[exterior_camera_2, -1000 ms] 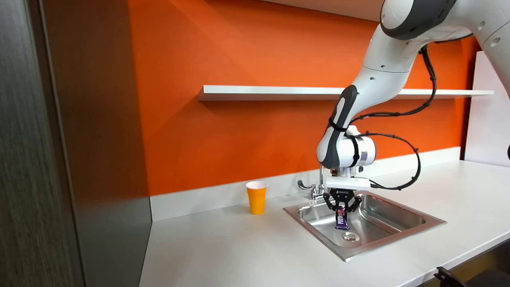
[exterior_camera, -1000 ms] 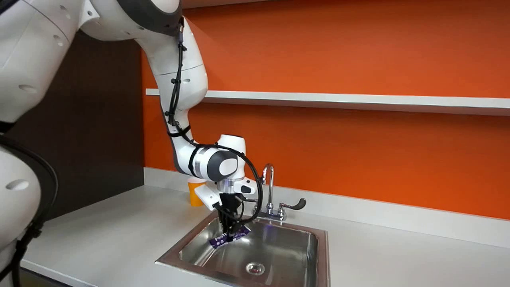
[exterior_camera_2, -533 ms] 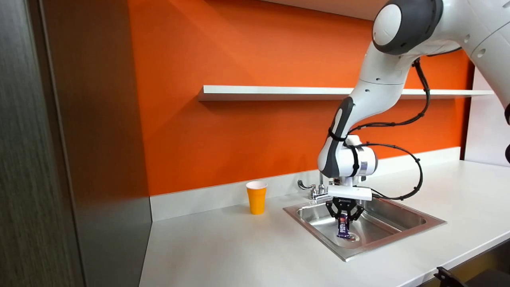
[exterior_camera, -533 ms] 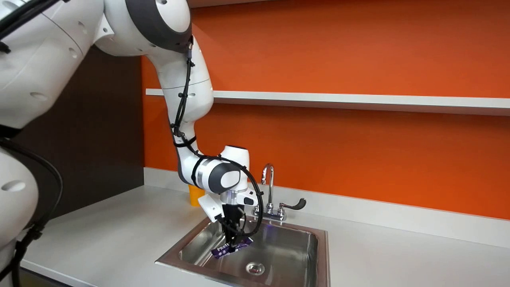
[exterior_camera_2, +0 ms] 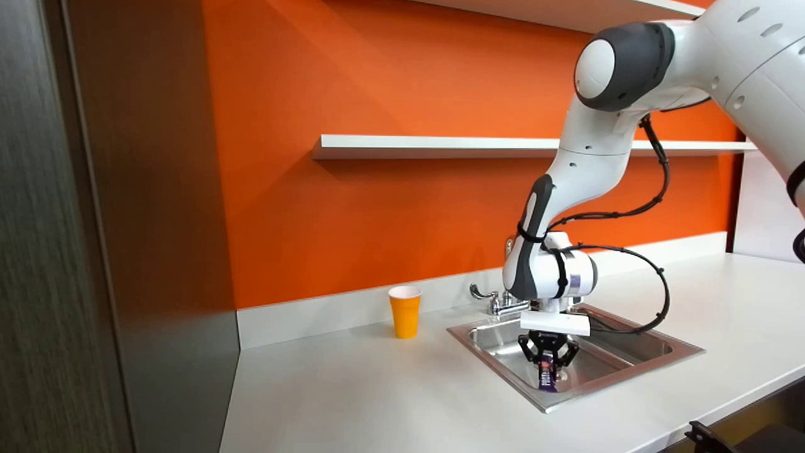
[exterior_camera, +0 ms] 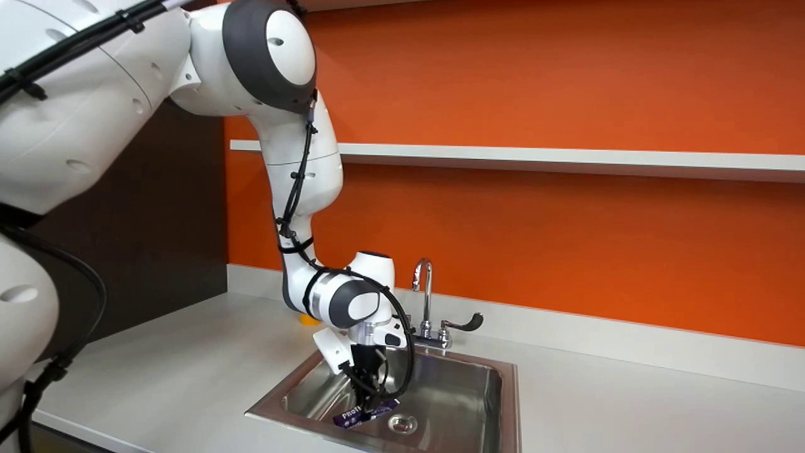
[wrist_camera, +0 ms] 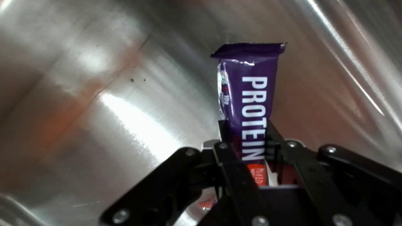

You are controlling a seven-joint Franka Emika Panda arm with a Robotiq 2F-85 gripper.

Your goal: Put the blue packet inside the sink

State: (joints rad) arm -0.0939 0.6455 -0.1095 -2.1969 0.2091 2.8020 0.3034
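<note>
The blue packet, a purple wrapper marked PROTEIN, is held between my fingers, with its far end sticking out past them. It also shows in both exterior views. My gripper is shut on its sides and points down into the sink; it shows in both exterior views. The steel sink lies below and around the packet. Packet and fingers are inside the basin, near the round drain. I cannot tell whether the packet touches the sink floor.
The chrome faucet stands behind the sink, close to my wrist. An orange cup stands on the counter beside the sink; the arm mostly hides it in an exterior view. A white shelf runs along the orange wall.
The arm and gripper have moved steadily down, carrying the packet deeper into the sink. The gripper has stayed shut on the packet. The sink and cup have not moved.
</note>
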